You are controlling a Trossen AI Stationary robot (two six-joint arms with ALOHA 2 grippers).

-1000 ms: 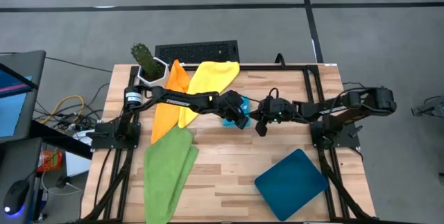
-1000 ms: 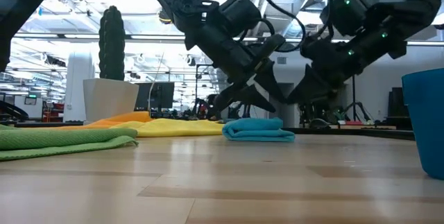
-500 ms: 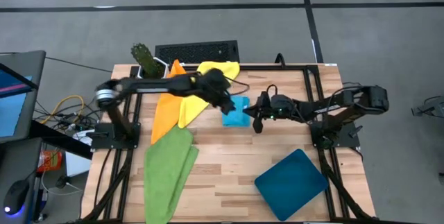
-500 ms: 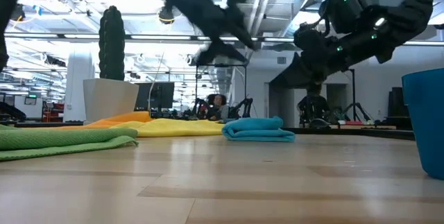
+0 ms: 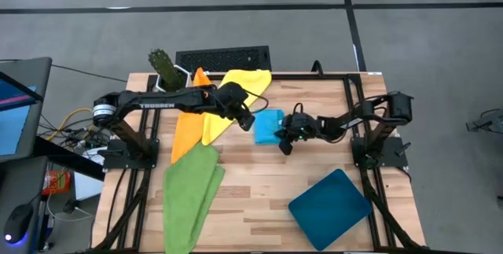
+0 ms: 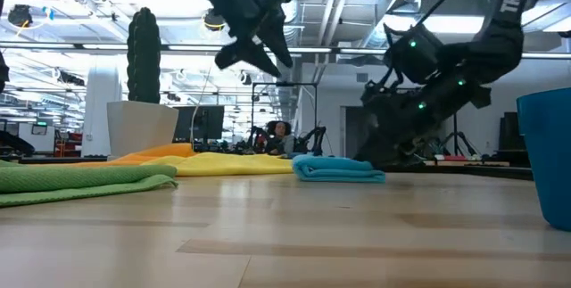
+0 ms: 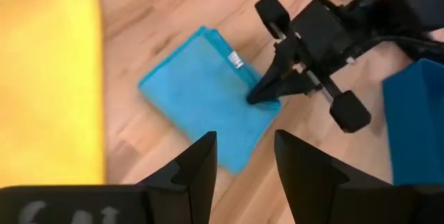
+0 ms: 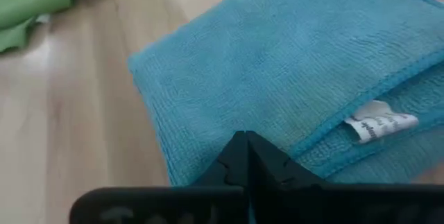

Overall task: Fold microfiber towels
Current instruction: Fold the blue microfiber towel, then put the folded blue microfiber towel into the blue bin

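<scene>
pale wooden table, open workshop behind

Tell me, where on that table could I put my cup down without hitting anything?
Bare wood lies between the green towel and the teal tray, along the near edge. The far half is crowded: orange towel, yellow towel, the folded light blue towel, with the left gripper and right gripper beside it.
</scene>
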